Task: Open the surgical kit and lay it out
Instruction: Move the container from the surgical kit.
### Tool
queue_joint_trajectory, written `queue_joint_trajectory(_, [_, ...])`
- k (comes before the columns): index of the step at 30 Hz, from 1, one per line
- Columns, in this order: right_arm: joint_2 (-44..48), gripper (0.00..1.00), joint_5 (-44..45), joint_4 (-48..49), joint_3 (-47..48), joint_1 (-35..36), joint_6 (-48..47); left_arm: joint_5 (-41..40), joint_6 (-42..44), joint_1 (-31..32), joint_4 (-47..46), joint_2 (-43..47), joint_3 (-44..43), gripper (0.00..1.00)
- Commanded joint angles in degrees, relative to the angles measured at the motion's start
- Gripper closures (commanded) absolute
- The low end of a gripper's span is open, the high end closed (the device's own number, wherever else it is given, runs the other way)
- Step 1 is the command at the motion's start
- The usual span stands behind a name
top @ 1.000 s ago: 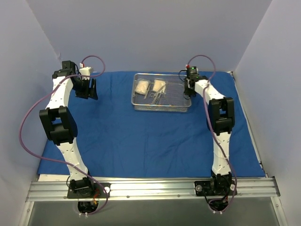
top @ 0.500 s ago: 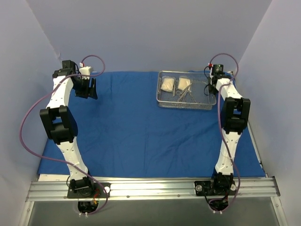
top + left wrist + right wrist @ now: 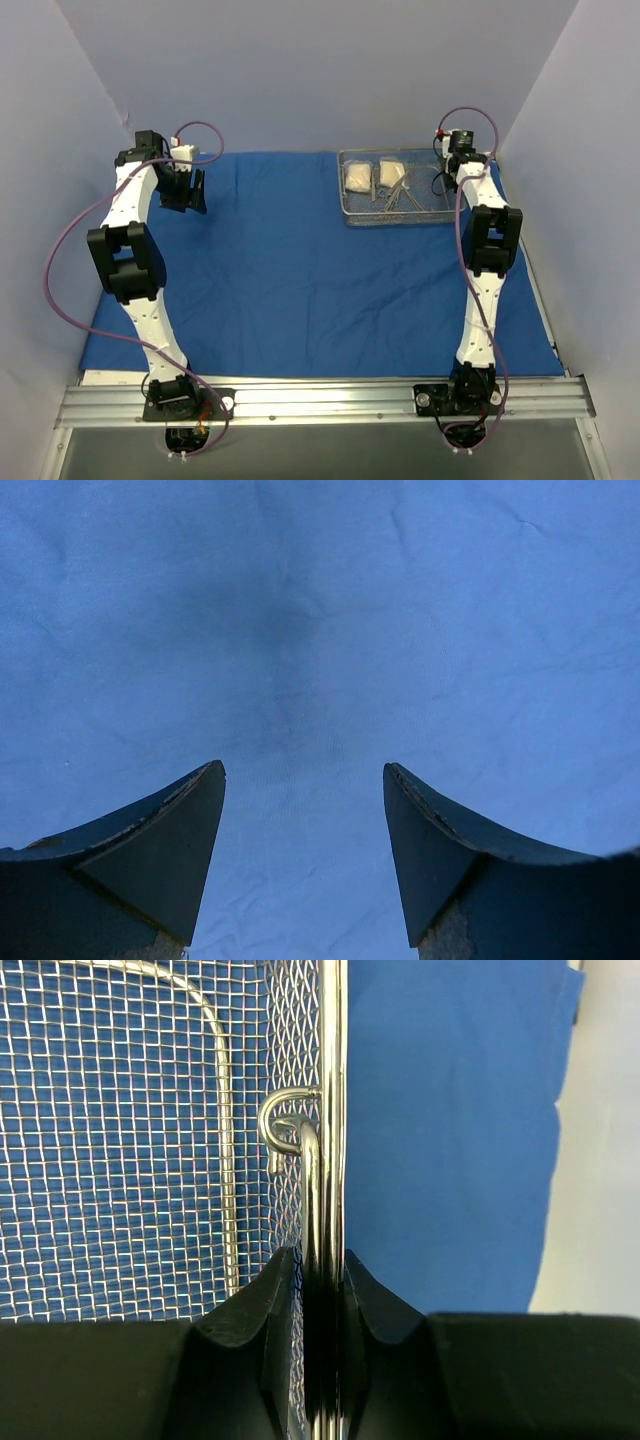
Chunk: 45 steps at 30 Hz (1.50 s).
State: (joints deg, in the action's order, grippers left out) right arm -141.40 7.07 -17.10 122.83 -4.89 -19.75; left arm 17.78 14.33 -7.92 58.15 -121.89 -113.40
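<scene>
The blue cloth wrap [image 3: 300, 270] lies spread flat over the table. The wire-mesh steel tray [image 3: 352, 213] stands on it at the back right and holds two white gauze packets [image 3: 357, 178] and small silver clamps [image 3: 403, 197]. My right gripper [image 3: 452, 170] is shut on the tray's right rim; in the right wrist view [image 3: 322, 1260] the jaws pinch the steel rim and handle wire [image 3: 328, 1080]. My left gripper [image 3: 186, 190] hangs open and empty over the cloth [image 3: 320, 630] at the back left, as the left wrist view [image 3: 305, 770] shows.
Grey-violet walls close in the back and both sides. The cloth's right edge and the white table beyond it [image 3: 600, 1160] lie just right of the tray. The metal rail [image 3: 320, 400] with both arm bases runs along the near edge.
My right gripper has dragged the tray from the back middle to the back right of the cloth. The left arm has barely moved.
</scene>
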Motion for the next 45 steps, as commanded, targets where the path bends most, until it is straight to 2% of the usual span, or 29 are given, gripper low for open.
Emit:
queue_joint_trajectory(1, [-0.3,1.00,12.2,4.1,2.7,-4.3,-9.0,-0.7,0.5,0.3,0.3,-0.6,-3.0,0.27])
queue_joint_trajectory(6, [-1.2,1.00,15.2,4.2,3.5,-5.2,-11.5,-0.9,0.4,0.5,0.3,-1.2,-2.9,0.27])
queue_joint_trajectory(12, [-0.5,0.98,13.1,4.1,2.9,-7.0,-10.1,-1.0,0.5,0.5,0.3,-1.8,-3.2,0.27])
queue_joint_trajectory(15, [-0.1,0.84,14.4,5.8,2.5,-5.8,-10.1,-1.0,0.6,0.7,0.4,-1.9,-3.1,0.27])
queue_joint_trajectory(18, [0.0,0.57,17.3,7.2,3.0,-5.2,-9.3,-1.1,0.9,0.9,0.4,-1.4,-2.8,0.27])
queue_joint_trajectory(19, [0.2,0.46,19.2,7.3,3.4,-5.1,-8.7,-1.2,1.0,0.9,0.5,-1.3,-2.8,0.27])
queue_joint_trajectory(22, [2.4,0.31,20.8,8.7,2.0,-3.8,-5.0,-0.9,0.9,0.9,0.2,-0.6,-2.5,0.27])
queue_joint_trajectory(24, [5.6,0.26,23.4,11.6,-0.5,-2.0,-2.3,-0.5,0.9,0.9,0.0,0.3,-1.9,0.27])
queue_joint_trajectory(30, [12.6,0.25,27.6,12.7,-7.9,2.8,5.5,0.5,1.3,1.1,-0.6,4.8,0.9,0.27])
queue_joint_trajectory(36, [19.7,0.28,20.9,8.4,-14.0,7.7,14.9,1.6,1.8,1.6,-0.4,13.3,6.1,0.26])
queue_joint_trajectory(40, [24.8,0.35,17.2,6.2,-19.6,10.2,25.7,1.9,2.9,2.5,-0.7,21.1,11.7,0.27])
queue_joint_trajectory(45, [32.6,0.46,15.2,7.3,-28.3,13.3,33.5,0.6,3.3,3.4,-3.5,32.5,21.7,0.26])
